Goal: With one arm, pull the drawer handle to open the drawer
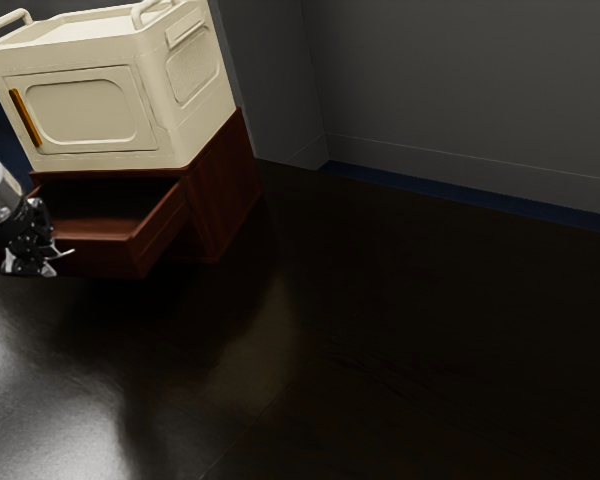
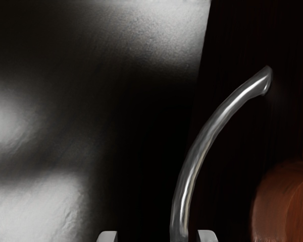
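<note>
At the exterior view's left, my gripper (image 1: 38, 260) is at the front of the reddish-brown drawer (image 1: 100, 258), which stands out from its cabinet (image 1: 225, 190) with the inside visible. A thin piece of the silver handle (image 1: 66, 253) pokes out beside the gripper. In the wrist view the curved metal handle (image 2: 196, 159) runs down from its mount on the dark drawer front. Its lower part passes between the two separated tips of my open gripper (image 2: 157, 236), nearer to one tip, with a gap to each. The handle's lower end is hidden.
On top of the cabinet rests a cream box (image 1: 90, 110) with raised rails and an orange-brown handle (image 1: 25, 117). A grey wall (image 1: 460, 90) stands behind. Dark, shiny floor (image 1: 380, 350) spreads in front and toward the exterior view's right.
</note>
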`<action>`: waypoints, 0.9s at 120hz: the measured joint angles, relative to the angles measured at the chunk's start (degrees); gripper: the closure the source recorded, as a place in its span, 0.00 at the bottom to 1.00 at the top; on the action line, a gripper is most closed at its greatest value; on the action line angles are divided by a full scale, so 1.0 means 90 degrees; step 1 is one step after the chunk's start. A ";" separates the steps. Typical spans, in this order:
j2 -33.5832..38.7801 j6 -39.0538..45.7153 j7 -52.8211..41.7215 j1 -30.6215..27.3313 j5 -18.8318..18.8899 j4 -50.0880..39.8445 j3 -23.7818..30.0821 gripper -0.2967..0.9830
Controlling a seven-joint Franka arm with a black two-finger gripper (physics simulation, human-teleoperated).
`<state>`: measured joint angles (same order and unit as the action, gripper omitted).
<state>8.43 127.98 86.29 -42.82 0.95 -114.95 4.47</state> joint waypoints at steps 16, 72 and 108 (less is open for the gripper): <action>0.0134 0.0023 0.0036 -0.0039 0.0000 -0.0146 0.0002 0.69; 0.0254 0.0082 0.0071 -0.0037 0.0023 -0.0232 0.0004 0.61; 0.0286 0.0085 0.0027 0.0178 0.0074 -0.0204 -0.0008 0.57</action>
<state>11.01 128.74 86.53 -41.22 1.62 -116.79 4.40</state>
